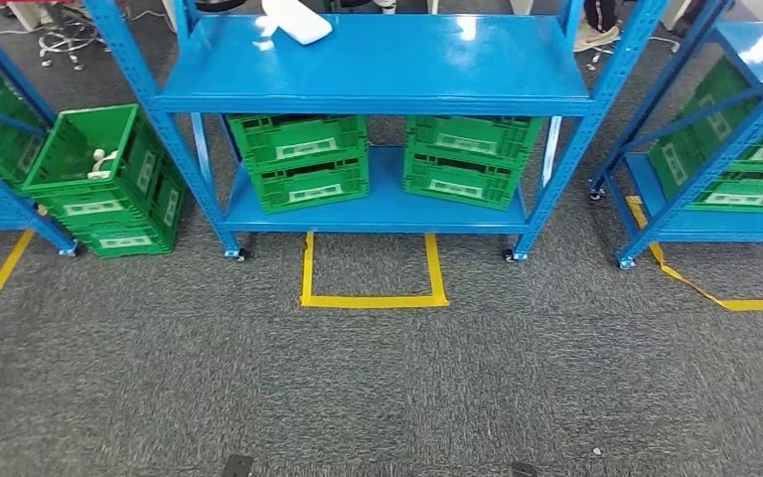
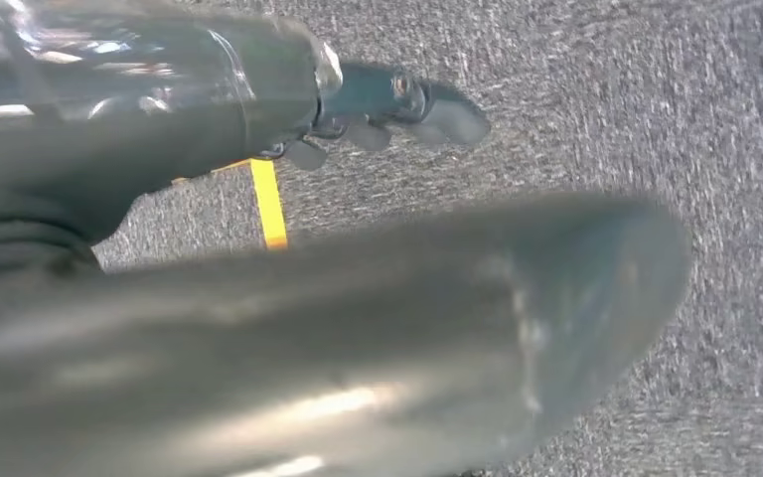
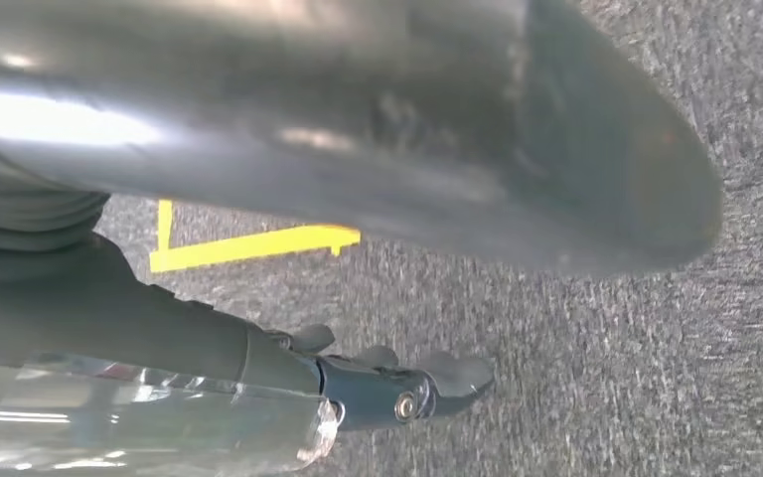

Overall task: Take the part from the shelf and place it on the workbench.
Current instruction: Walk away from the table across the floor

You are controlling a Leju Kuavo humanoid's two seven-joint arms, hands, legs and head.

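Observation:
A white, flat rounded part (image 1: pixel 296 20) lies on the top board of the blue shelf (image 1: pixel 378 89) straight ahead, near its back left. My left hand (image 2: pixel 338 338) hangs over grey carpet, its thick thumb blurred and close, its dark fingers (image 2: pixel 397 99) stretched out with nothing in them. My right hand (image 3: pixel 378 109) hangs the same way over the carpet, its fingers (image 3: pixel 397 393) extended and empty. Both hands are well away from the shelf.
Green crates (image 1: pixel 303 164) (image 1: pixel 467 159) fill the shelf's lower board. An open green crate (image 1: pixel 99 169) with a small white piece stands on another crate at the left. More blue racks with crates flank both sides. A yellow tape square (image 1: pixel 373 298) marks the carpet before the shelf.

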